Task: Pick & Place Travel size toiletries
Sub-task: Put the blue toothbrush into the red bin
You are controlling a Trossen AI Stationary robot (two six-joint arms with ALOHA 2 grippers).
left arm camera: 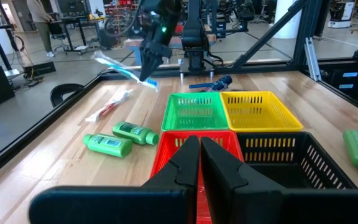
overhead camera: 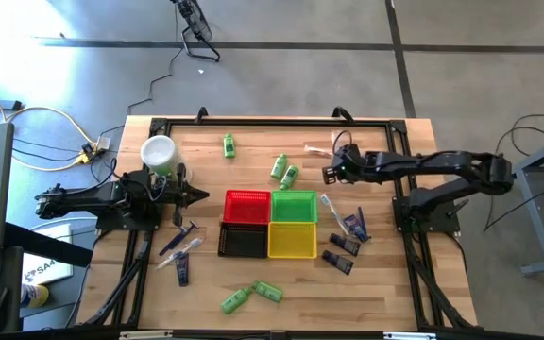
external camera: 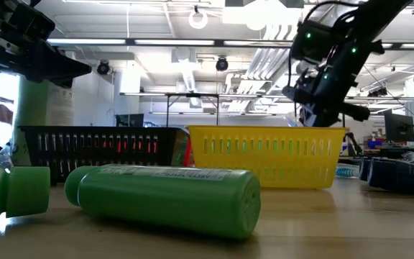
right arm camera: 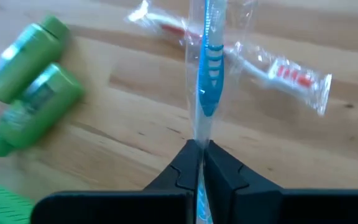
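Blue toothbrush in clear wrap clamped in right gripper, lifted clear of wood near table's far edge. Left gripper shut on nothing, beside red basket. Open board at near right corner. Counted from above: five green bottles, four baskets, roughly four dark tubes – too small for certainty.

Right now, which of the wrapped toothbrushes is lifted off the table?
The blue toothbrush, pinched in its clear wrapper by the shut right gripper. The red toothbrush lies flat on the table beneath it.
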